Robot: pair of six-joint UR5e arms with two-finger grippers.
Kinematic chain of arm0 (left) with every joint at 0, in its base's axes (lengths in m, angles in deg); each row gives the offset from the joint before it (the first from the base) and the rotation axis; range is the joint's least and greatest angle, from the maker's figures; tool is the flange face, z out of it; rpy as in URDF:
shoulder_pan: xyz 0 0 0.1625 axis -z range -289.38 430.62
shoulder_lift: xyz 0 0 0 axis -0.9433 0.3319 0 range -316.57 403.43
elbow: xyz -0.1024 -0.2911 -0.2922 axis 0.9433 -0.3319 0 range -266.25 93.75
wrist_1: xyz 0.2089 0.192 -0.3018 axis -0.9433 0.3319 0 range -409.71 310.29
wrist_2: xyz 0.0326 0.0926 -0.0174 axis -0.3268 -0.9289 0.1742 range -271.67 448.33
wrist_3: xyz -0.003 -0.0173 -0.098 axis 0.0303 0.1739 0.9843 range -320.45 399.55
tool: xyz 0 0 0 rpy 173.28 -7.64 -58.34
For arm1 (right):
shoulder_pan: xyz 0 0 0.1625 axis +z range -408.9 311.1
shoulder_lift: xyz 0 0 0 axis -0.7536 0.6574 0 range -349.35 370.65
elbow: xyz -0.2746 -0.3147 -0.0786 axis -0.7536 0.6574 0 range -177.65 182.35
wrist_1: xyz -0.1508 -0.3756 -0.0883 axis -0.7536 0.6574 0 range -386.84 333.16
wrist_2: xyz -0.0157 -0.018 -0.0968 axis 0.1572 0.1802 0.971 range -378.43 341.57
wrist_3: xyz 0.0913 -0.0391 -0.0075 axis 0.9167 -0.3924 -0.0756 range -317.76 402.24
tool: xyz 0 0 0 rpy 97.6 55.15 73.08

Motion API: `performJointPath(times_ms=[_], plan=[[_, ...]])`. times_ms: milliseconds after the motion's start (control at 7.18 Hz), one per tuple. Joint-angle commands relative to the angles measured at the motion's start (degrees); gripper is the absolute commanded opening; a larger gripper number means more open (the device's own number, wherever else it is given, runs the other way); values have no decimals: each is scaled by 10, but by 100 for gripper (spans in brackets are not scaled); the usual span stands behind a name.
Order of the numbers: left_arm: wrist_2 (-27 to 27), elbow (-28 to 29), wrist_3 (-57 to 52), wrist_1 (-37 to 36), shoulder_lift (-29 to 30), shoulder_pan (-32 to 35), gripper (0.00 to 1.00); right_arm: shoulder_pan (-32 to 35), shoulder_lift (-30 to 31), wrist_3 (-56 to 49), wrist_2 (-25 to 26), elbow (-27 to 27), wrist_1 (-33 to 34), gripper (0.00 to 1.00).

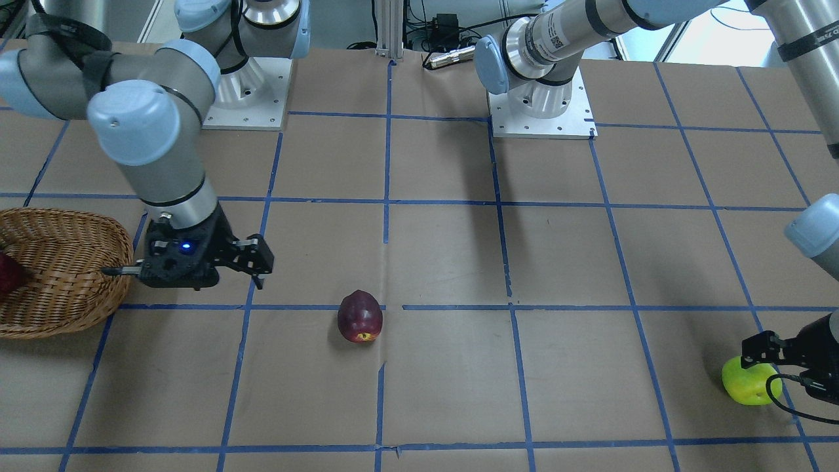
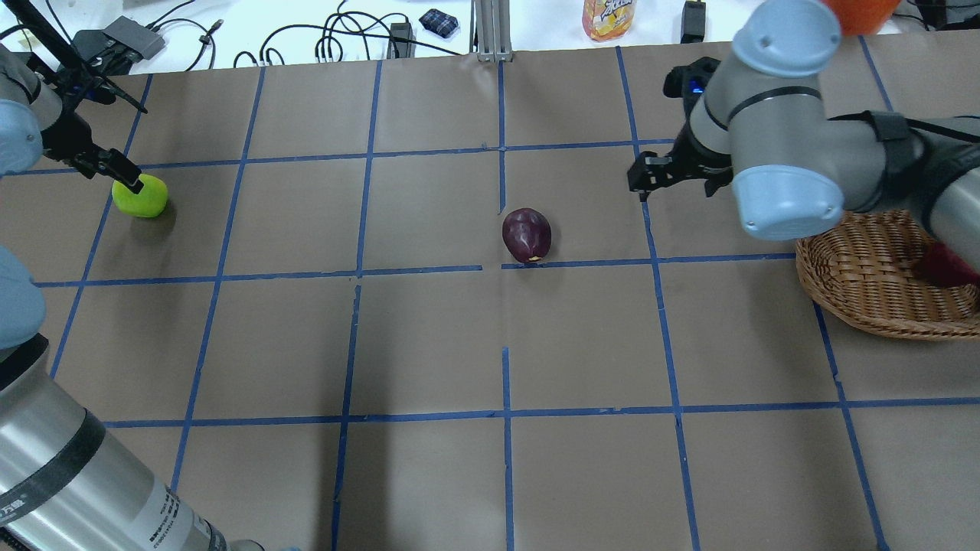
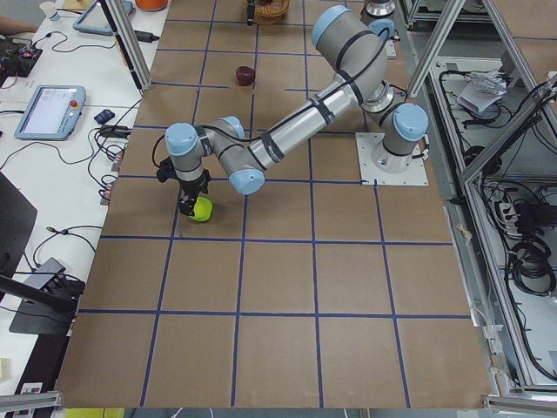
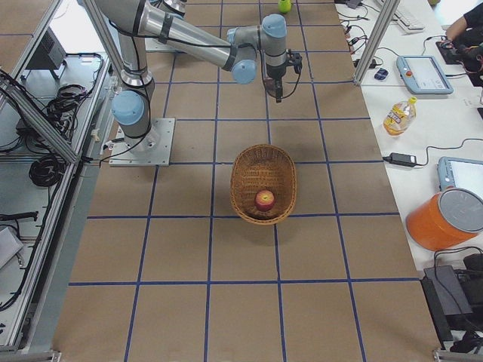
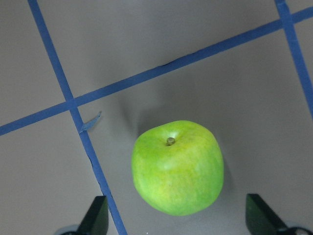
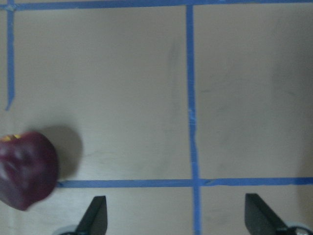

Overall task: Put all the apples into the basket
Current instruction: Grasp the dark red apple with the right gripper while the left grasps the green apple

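Note:
The yellow-green apple (image 5: 177, 167) lies at the table's left end (image 2: 141, 196). My left gripper (image 5: 178, 221) is open and hangs just over it, one finger on each side, neither touching; it also shows in the overhead view (image 2: 115, 170). The dark maroon apple (image 2: 527, 235) lies near the table's middle (image 1: 360, 316). My right gripper (image 2: 651, 180) is open and empty, between that apple and the basket; the apple sits at the left edge of the right wrist view (image 6: 27, 169). The wicker basket (image 4: 245, 162) holds the red apple (image 4: 264, 200).
The table is brown paper with a blue tape grid. The two arm bases (image 1: 541, 108) (image 1: 246, 98) stand at the robot's side. A bottle (image 2: 609, 17), cables and tablets lie on the side bench beyond the far edge.

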Motion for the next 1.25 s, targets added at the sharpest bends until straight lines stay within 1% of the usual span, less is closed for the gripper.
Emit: performJointPath(times_ms=[0, 278, 418, 557, 696, 835, 975, 1114], plan=[[42, -1, 7, -1, 17, -6, 100, 87, -50, 181, -3, 25, 45, 100], [47, -1, 30, -1, 29, -8, 100, 123, -113, 180, -4, 24, 88, 100], [63, 0, 40, -2, 32, -8, 100, 133, -124, 180, -5, 25, 97, 100], [88, 2, 52, -2, 34, -8, 74, 136, -135, 174, -32, 26, 102, 100], [88, 5, 52, 4, 18, -8, 39, 136, -141, 172, -37, 25, 125, 100], [89, 18, 56, 44, 3, 0, 24, 136, -152, 169, -32, 23, 127, 100], [93, 21, 96, 87, -15, 6, 24, 136, -161, 156, -28, 25, 131, 100], [124, 13, 142, 112, -31, 20, 24, 136, -165, 160, -28, 22, 154, 100]])
